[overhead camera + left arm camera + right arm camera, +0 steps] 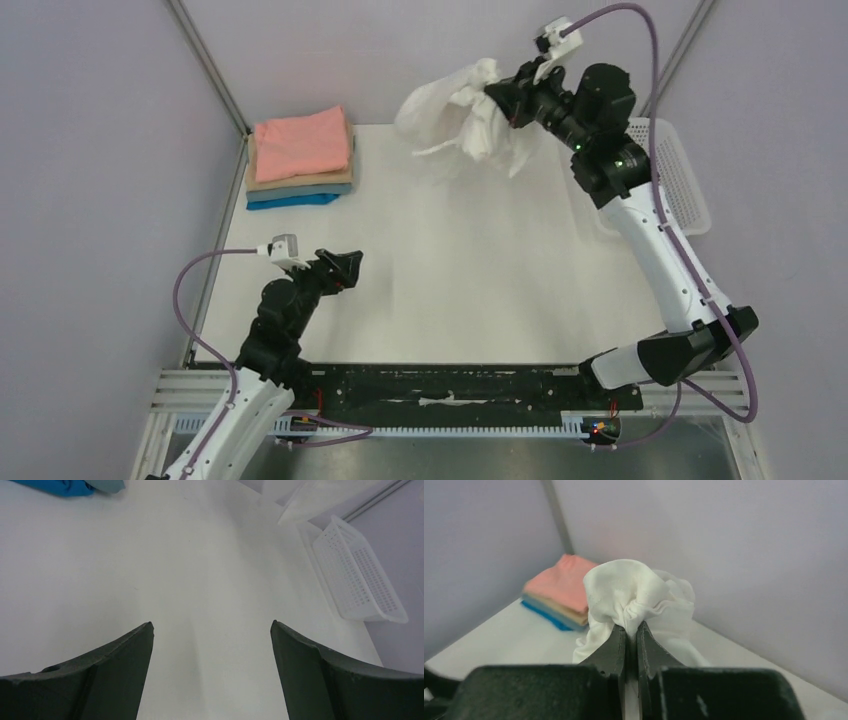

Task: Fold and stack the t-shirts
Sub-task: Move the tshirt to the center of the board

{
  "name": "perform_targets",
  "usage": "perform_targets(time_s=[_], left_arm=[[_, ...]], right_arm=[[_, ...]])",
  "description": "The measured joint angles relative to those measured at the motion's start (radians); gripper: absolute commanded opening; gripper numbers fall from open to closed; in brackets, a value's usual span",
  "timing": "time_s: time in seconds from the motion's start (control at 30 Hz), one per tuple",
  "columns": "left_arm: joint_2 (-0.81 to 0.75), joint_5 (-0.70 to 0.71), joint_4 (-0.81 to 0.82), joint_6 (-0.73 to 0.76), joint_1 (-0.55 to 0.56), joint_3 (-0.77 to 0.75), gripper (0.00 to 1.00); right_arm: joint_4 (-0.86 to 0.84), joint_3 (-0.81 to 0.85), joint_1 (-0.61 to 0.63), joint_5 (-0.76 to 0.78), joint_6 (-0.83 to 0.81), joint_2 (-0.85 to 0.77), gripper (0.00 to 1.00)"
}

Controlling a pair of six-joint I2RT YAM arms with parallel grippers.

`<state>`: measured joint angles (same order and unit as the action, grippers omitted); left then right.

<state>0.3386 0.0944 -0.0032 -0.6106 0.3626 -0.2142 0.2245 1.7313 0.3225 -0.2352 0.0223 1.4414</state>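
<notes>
- Right gripper [628, 627] clamped on the bunched white t-shirt [624, 587], lifted off the desk [450, 290]: pick-up step.
- Left gripper [212, 630]: fingers apart, empty.
- Next, probably: spread the shirt flat for folding.

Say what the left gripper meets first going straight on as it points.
Probably the bare table: the left gripper angles down at it, jaws open. The basket sits off to the right.

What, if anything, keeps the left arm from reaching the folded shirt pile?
Probably nothing; yes, it looks reachable. The left gripper is open and empty, with only bare table between it and the stack on its side.
</notes>
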Motion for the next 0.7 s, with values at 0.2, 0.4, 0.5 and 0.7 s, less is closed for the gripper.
perform_targets(time_s=[0.2, 0.4, 0.5, 0.7], left_arm=[[-0.039, 0.000, -0.063, -0.013, 0.000, -0.011, 0.92], [-0.076, -0.019, -0.109, -0.063, 0.000, -0.016, 0.92], [-0.076, -0.030, -0.124, -0.090, 0.000, -0.014, 0.92], [-0.005, -0.082, -0.131, -0.127, 0.000, -0.011, 0.91]], right_arm=[[-0.096, -0.319, 0.167, -0.051, 0.064, -0.085, 0.00], [-0.158, -0.811, 0.173, 0.169, 0.142, -0.238, 0.16], [-0.165, -0.978, 0.169, 0.325, 0.178, -0.273, 0.65], [-0.126, -1.103, 0.163, 0.521, 0.199, -0.272, 0.98]])
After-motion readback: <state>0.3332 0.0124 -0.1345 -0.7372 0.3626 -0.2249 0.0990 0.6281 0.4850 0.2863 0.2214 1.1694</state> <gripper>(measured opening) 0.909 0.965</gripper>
